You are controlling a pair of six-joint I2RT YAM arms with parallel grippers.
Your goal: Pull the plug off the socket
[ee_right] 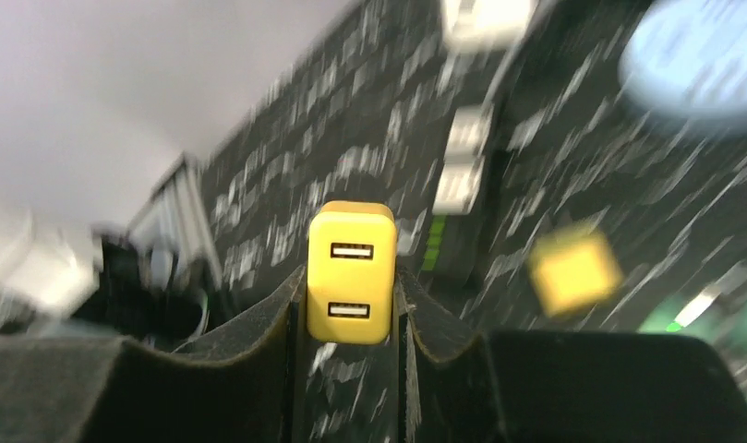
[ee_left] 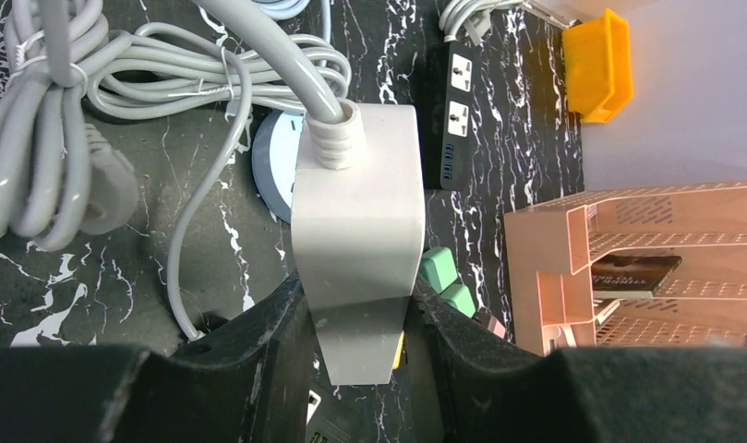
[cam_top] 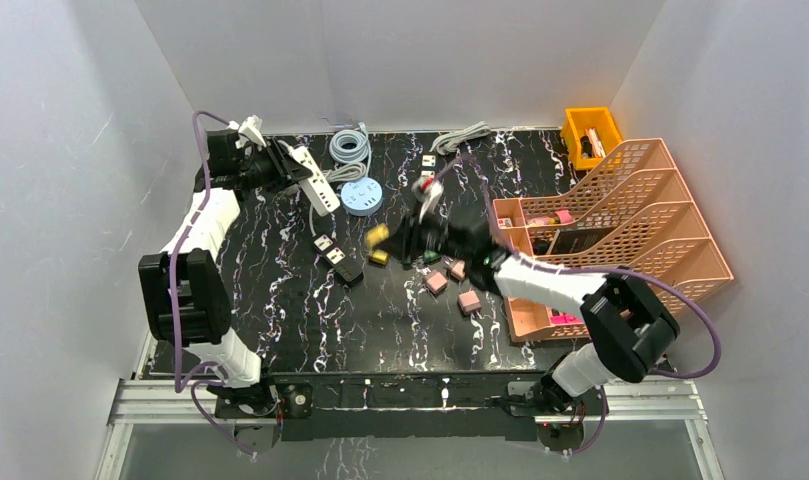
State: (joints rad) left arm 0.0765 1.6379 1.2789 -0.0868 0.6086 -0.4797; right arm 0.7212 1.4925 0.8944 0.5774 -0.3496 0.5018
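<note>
With your left gripper (ee_left: 355, 323) clamped on the white power strip (ee_left: 355, 212) at far left and your right gripper (ee_right: 351, 277) pinching the yellow plug (ee_right: 350, 272) above mid-tabletop (cam_top: 380, 320), well apart from it, brace the strip and move slowly.

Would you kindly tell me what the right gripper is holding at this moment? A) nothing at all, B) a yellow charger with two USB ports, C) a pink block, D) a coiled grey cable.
B: in the right wrist view the yellow charger, its two USB ports facing the camera, sits clamped between the fingers of the right gripper.
</note>
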